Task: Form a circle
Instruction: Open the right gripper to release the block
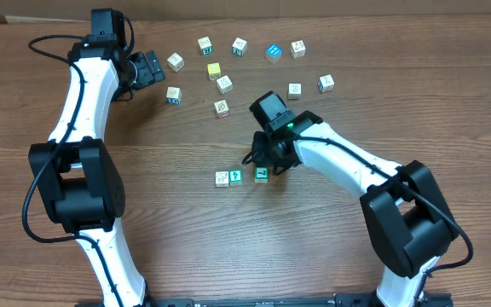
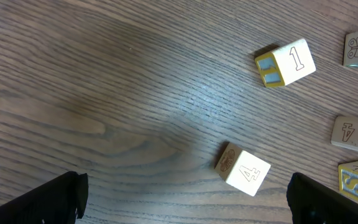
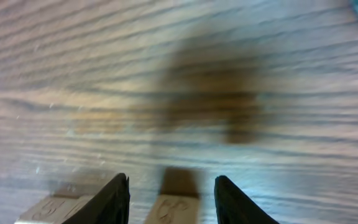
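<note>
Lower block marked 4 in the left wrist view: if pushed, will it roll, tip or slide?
The lower block marked 4 is a flat-faced cube, so it should slide or swivel, not roll. It looks wooden: probably rigid and light, apt to skid on the smooth table.

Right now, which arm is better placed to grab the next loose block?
Left. The left gripper, open, hovers beside the 4 block and 1 block; the right gripper straddles an end block in the three-block row.
</note>
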Controlling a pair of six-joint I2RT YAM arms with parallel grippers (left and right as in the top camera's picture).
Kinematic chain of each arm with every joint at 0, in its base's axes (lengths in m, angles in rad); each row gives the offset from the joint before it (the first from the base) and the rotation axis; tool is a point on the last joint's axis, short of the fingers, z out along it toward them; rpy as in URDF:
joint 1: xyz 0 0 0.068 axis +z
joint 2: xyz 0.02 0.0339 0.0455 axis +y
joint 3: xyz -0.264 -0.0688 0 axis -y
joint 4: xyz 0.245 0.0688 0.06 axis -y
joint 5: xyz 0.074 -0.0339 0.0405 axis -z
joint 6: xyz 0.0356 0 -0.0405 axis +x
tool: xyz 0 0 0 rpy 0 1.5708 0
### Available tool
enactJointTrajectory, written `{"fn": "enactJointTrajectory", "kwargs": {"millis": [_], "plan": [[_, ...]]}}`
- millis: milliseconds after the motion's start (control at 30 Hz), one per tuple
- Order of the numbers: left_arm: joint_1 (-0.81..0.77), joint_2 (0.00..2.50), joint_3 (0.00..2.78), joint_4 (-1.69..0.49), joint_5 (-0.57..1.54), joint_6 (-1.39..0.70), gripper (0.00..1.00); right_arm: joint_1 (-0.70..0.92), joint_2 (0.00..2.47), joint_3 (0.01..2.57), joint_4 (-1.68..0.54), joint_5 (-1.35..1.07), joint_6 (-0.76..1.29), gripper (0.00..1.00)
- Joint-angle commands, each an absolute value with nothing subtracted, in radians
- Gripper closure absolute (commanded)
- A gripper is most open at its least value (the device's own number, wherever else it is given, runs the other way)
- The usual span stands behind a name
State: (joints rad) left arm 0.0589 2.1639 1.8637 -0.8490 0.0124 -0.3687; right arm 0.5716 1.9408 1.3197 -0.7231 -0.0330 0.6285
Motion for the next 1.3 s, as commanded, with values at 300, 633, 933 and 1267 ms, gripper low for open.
{"fn": "enactJointTrajectory", "kwargs": {"millis": [300,633,933,1267], "plan": [[0.052,2.158,1.877,-0.849,0.019,-0.389,0.00,0.516,1.944,1.316,-0.852,-0.009,0.640,0.82],[0.052,2.158,1.877,-0.849,0.019,-0.389,0.00,0.516,1.944,1.316,-0.859,-0.009,0.640,0.96],[0.052,2.158,1.877,-0.849,0.019,-0.389,0.00,0.516,1.944,1.316,-0.899,-0.036,0.655,0.96],[0.052,2.158,1.877,-0.849,0.019,-0.389,0.00,0.516,1.944,1.316,-0.927,-0.048,0.678,0.96]]}}
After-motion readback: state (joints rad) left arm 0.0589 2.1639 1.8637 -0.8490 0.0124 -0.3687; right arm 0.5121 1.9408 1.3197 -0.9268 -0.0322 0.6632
